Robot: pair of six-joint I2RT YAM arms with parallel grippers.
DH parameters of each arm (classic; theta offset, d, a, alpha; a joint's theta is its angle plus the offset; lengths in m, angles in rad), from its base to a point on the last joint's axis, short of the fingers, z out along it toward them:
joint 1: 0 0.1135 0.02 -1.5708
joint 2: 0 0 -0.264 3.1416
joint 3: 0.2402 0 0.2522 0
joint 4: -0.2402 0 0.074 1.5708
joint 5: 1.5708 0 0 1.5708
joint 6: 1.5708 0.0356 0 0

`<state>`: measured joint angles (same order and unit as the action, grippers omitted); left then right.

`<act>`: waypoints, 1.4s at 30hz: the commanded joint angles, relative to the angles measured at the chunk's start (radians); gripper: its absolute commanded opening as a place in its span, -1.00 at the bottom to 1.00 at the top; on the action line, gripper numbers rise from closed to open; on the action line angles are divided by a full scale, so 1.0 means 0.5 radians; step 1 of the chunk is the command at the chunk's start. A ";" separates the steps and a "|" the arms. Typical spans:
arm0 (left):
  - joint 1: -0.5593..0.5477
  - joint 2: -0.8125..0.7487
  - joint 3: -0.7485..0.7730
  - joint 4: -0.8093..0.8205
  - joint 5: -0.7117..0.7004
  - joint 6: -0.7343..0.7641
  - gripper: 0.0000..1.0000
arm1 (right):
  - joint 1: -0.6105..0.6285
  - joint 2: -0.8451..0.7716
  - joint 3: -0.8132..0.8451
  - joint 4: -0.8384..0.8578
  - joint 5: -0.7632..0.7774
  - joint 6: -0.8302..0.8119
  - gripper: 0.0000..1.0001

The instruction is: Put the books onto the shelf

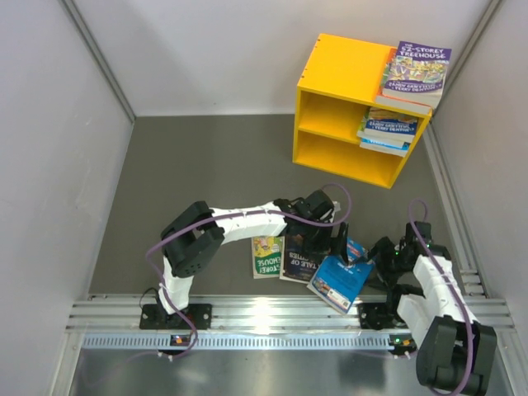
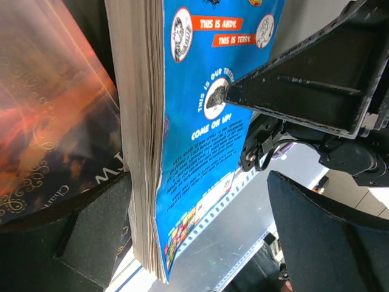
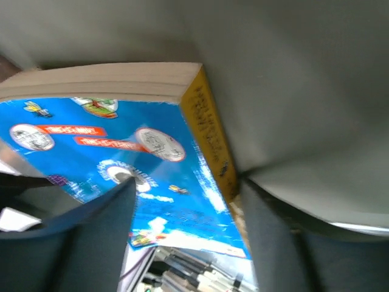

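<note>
A blue book (image 1: 338, 282) stands tilted on edge near the front rail. My left gripper (image 1: 334, 239) is open wide around it: in the left wrist view the blue book (image 2: 206, 140) stands between the spread fingers (image 2: 79, 237), its page edge beside one of them. My right gripper (image 1: 371, 257) comes in from the right. In the right wrist view one finger presses the blue cover (image 3: 91, 146) and the other sits behind the yellow spine (image 3: 213, 140). The yellow shelf (image 1: 346, 78) stands at the back right, with a purple book (image 1: 415, 74) on top and stacked books (image 1: 386, 128) in its upper compartment.
A green book (image 1: 266, 256) and a dark-covered book (image 1: 299, 257) lie flat on the table left of the blue one. The dark cover (image 2: 48, 121) fills the left side of the left wrist view. The metal rail (image 1: 272, 313) runs along the near edge, and grey walls close in both sides.
</note>
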<state>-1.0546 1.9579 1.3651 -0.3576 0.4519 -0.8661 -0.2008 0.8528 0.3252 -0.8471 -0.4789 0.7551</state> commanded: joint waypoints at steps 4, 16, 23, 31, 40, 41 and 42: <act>0.001 0.048 -0.037 0.135 0.069 -0.059 0.94 | 0.073 0.003 -0.156 0.276 0.176 -0.013 -0.04; -0.002 0.091 -0.073 0.108 0.094 -0.056 0.72 | 0.208 -0.224 -0.239 0.666 -0.061 0.278 -1.00; 0.001 0.103 -0.095 0.074 0.106 -0.013 -0.59 | 0.346 -0.126 -0.221 0.847 -0.067 0.435 -1.00; 0.035 0.024 -0.076 0.016 0.069 0.036 -1.00 | 0.386 -0.083 0.021 0.734 -0.042 0.392 0.32; 0.501 -0.412 -0.542 0.463 0.363 -0.243 -1.00 | 0.386 -0.003 0.368 0.519 0.031 0.288 0.99; 0.538 -0.433 -0.564 0.515 0.421 -0.259 -1.00 | 0.386 -0.003 0.368 0.519 0.022 0.291 1.00; 0.575 -0.470 -0.607 0.555 0.455 -0.286 -1.00 | 0.386 -0.006 0.362 0.519 0.019 0.297 0.99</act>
<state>-0.8364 1.8069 1.1000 -0.2016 0.6151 -0.9627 -0.0147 0.8471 0.4736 -0.5648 -0.4618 0.9169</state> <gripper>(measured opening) 0.240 0.995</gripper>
